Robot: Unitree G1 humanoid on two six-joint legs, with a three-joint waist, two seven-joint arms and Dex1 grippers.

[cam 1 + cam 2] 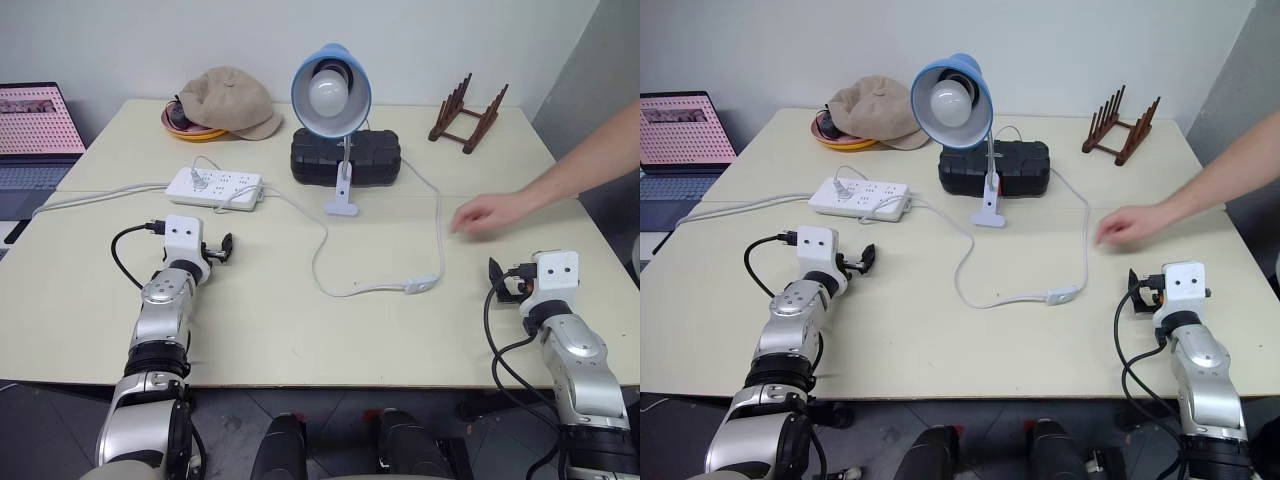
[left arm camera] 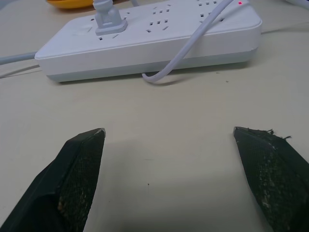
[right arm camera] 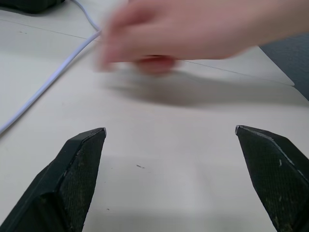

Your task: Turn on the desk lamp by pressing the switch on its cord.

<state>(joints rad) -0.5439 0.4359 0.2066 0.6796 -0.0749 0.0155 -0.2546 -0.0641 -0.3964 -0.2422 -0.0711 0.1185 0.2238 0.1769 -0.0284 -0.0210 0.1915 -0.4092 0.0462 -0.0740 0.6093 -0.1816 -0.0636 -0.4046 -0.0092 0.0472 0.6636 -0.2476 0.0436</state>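
Note:
The desk lamp point(image 1: 331, 90) stands at the back middle of the table, its blue shade and white bulb facing me and its white clip base point(image 1: 342, 205) in front of a black case. The thin white cord point(image 1: 322, 262) loops forward over the tabletop to the small white switch point(image 1: 422, 285), which lies flat at centre right. My left gripper point(image 1: 222, 248) rests open on the left, just short of the power strip. My right gripper point(image 1: 497, 282) is open at the right, a hand's width right of the switch, with nothing between the fingers point(image 3: 79, 164).
A person's hand point(image 1: 490, 212) hovers over the table just beyond my right gripper, right of the cord. A white power strip point(image 1: 215, 186), a black case point(image 1: 345, 155), a cap point(image 1: 230, 100), a wooden rack point(image 1: 468, 112) and a laptop point(image 1: 35, 125) line the back and left.

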